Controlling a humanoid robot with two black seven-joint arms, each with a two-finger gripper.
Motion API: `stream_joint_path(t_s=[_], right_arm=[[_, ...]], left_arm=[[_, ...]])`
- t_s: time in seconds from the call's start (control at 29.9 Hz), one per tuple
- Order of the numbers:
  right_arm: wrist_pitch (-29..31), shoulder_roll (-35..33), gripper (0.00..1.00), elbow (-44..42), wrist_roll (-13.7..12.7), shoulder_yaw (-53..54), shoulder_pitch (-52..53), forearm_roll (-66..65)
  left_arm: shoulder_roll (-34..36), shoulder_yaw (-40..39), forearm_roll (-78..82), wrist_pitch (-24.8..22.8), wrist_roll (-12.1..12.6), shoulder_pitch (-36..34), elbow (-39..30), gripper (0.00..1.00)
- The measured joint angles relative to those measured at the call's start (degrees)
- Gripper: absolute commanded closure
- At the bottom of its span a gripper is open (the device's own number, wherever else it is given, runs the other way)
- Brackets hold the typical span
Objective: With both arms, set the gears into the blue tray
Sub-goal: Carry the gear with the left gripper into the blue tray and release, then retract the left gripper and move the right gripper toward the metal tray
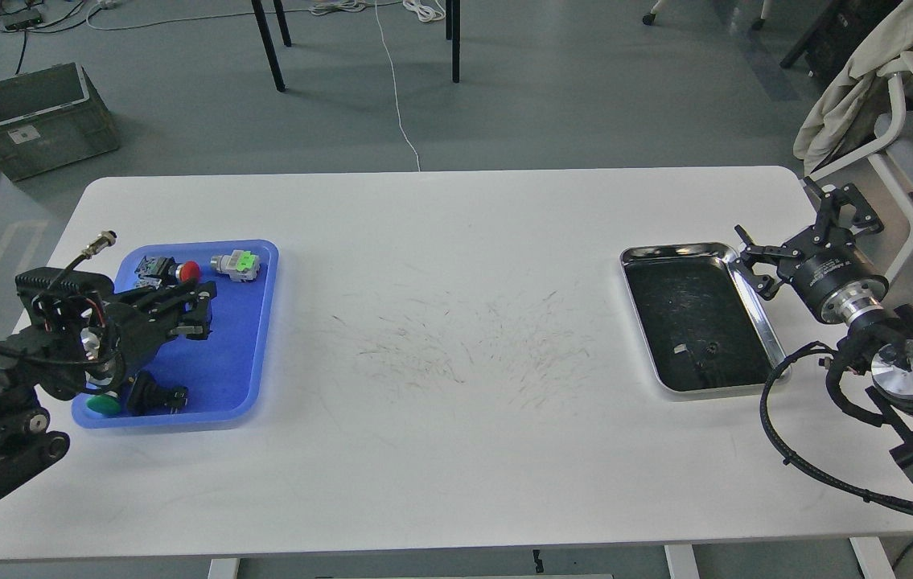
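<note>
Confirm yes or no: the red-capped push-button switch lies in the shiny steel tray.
No, the red-capped push-button switch lies in the bright blue plastic tray on the left, while the shiny steel tray sits far right.

Robotics lab or workshop: bare grey floor (569,104) with loose white and black cables (396,88), grey plastic storage crate (38,117) on the floor, plain white rectangular counter (440,402) with scuffed, scratched middle, black metal furniture legs (271,44), white chair draped with cloth (866,96).
</note>
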Motion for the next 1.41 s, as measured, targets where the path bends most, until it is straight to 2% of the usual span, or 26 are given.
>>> stream_joint_path(t_s=[0.2,0.4,0.5,0.57,0.67,0.77,0.84,0.94,1.2,1.41], right_arm=[[0.05,-0.36,0.03,-0.07,0.0,0.0,0.09,-0.04],[0.05,-0.49,0.03,-0.18,0.0,0.0,0.09,-0.04],[0.05,-0.49,0.03,-0.18,0.0,0.0,0.09,-0.04],[0.05,-0.4,0.03,-0.18,0.0,0.0,0.09,-0.04],[0.05,-0.33,0.03,-0.13,0.0,0.0,0.08,-0.04],[0.01,-0.3,0.03,-0.12,0.0,0.0,0.05,-0.04],[-0.01,-0.24,0.03,-0.13,0.0,0.0,0.04,-0.04],[-0.03,-0.23,0.03,-0.17,0.0,0.0,0.01,-0.04],[-0.1,-0.14,0.02,-0.03,-0.17,0.0,0.6,-0.04],[-0.2,-0.48,0.02,0.95,-0.58,-0.37,1.27,-0.36]], left_arm=[[-3.86,0.55,-0.69,1.62,-1.69,0.3,8.27,0.93],[-5.74,1.06,-1.01,2.29,-2.53,0.36,11.01,0.86],[-6.55,1.1,-1.01,2.73,-2.56,0.36,11.8,0.71],[-6.73,1.1,-1.01,3.0,-2.56,0.36,12.1,0.52],[-6.8,1.1,-1.01,3.21,-2.6,0.36,12.22,0.4],[-6.8,0.89,-1.14,3.29,-2.63,0.27,12.23,0.18],[-6.81,0.64,-1.39,3.33,-2.65,0.06,12.22,0.08],[-6.82,0.58,-2.32,3.33,-2.8,-0.74,12.08,0.03],[-4.47,0.02,-7.76,3.06,-2.89,-6.55,8.52,0.02],[-2.25,-1.84,-28.02,2.55,-3.41,-13.04,5.45,0.02]])
